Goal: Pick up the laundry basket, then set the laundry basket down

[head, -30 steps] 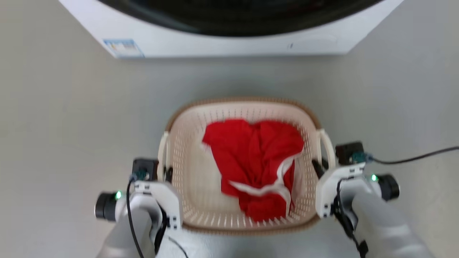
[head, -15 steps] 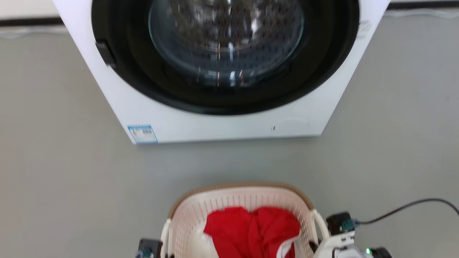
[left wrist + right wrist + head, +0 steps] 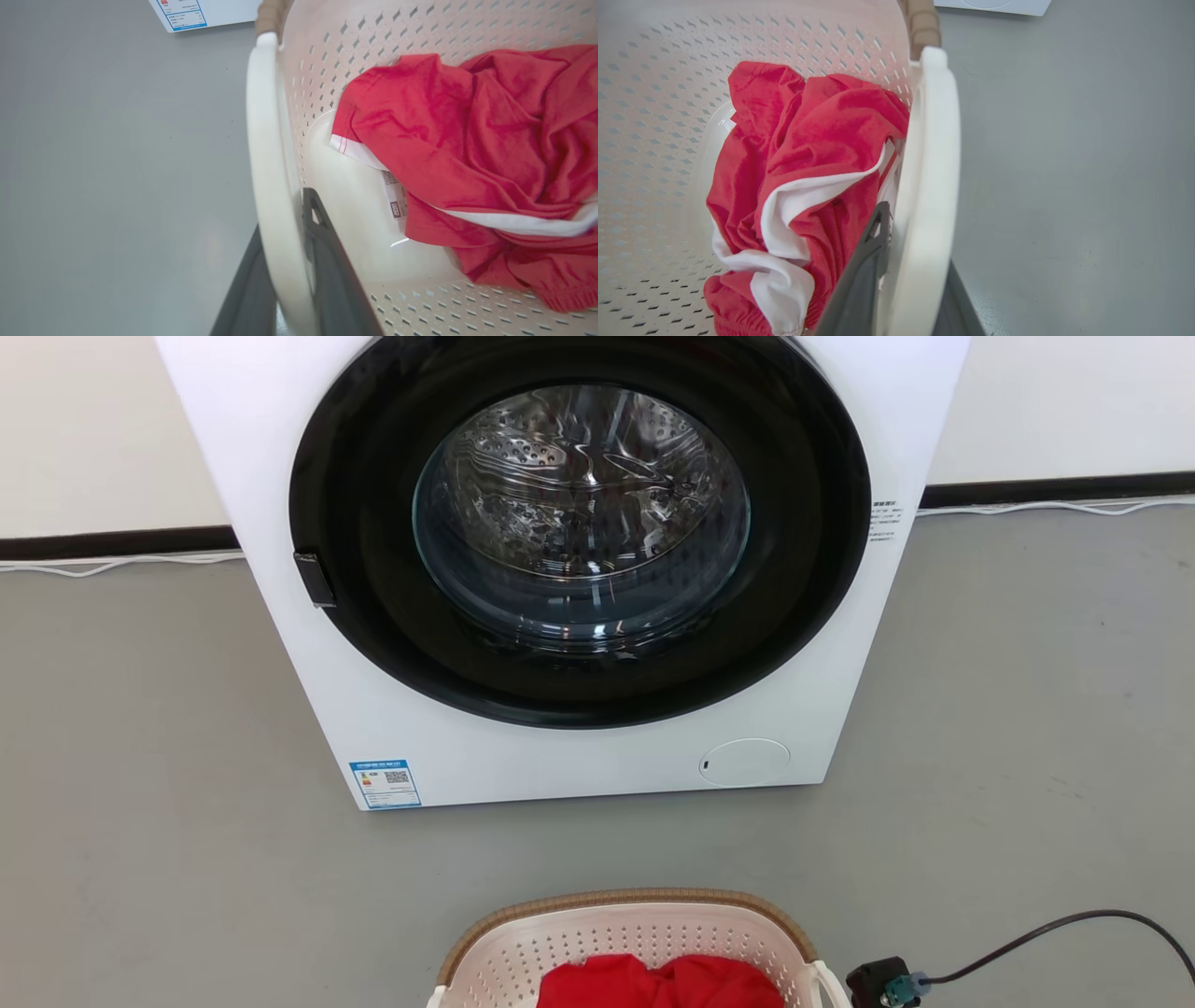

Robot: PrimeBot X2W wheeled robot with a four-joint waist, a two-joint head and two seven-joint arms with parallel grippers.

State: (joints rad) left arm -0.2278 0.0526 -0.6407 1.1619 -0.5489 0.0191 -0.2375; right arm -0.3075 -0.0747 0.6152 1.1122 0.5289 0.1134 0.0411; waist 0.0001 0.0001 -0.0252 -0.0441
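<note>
Left fingers (image 3: pixel 327 261) straddle the laundry basket (image 3: pixel 327 56) handle; right fingers (image 3: pixel 859 289) likewise (both clamped).

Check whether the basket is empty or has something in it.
Not empty: a crumpled red garment with white trim lies inside the basket, clear in both wrist views.

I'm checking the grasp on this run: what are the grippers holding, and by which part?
The laundry basket: the left gripper clamps its left loop handle, the right gripper its right loop handle.
</note>
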